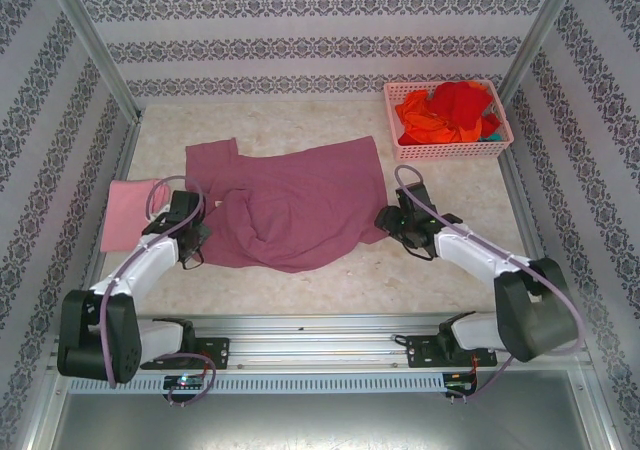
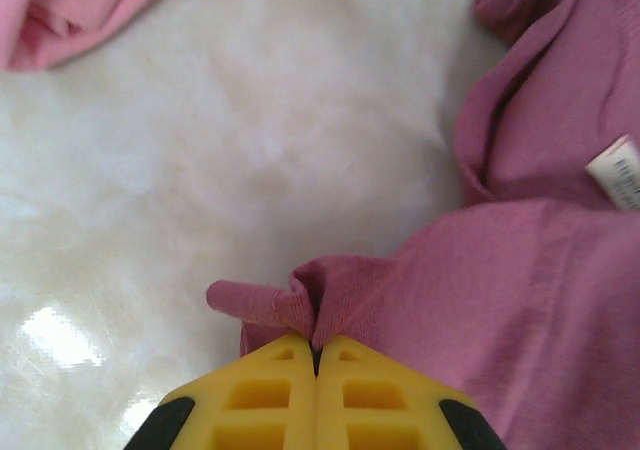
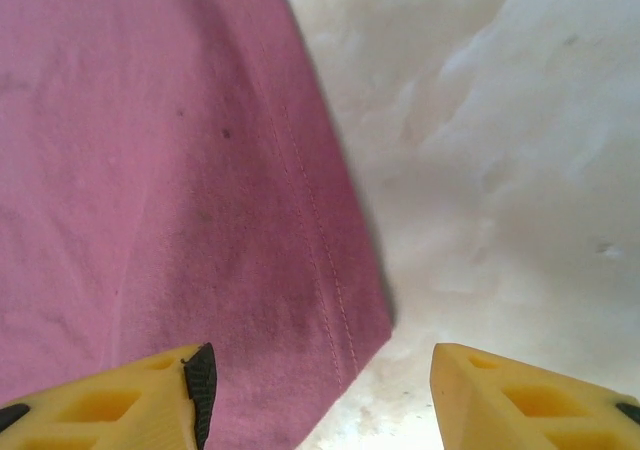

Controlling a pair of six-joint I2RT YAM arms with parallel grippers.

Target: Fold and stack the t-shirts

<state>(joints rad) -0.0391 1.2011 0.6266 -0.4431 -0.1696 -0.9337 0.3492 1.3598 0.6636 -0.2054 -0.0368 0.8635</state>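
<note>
A dusty mauve t-shirt point(image 1: 290, 205) lies spread and rumpled across the middle of the table. My left gripper point(image 2: 316, 348) is shut on a pinched fold at its left edge point(image 2: 300, 295), near the collar label point(image 2: 617, 170). My right gripper point(image 3: 320, 390) is open and straddles the shirt's hemmed right corner point(image 3: 340, 320); its left finger is over the cloth, its right finger over bare table. A folded light pink t-shirt point(image 1: 130, 213) lies flat at the left edge. Red and orange t-shirts point(image 1: 450, 112) are heaped in the basket.
The pink lattice basket point(image 1: 447, 150) stands at the back right corner. Patterned walls and metal posts enclose the marbled tabletop point(image 1: 420, 270). The arms' base rail point(image 1: 320, 332) runs along the near edge.
</note>
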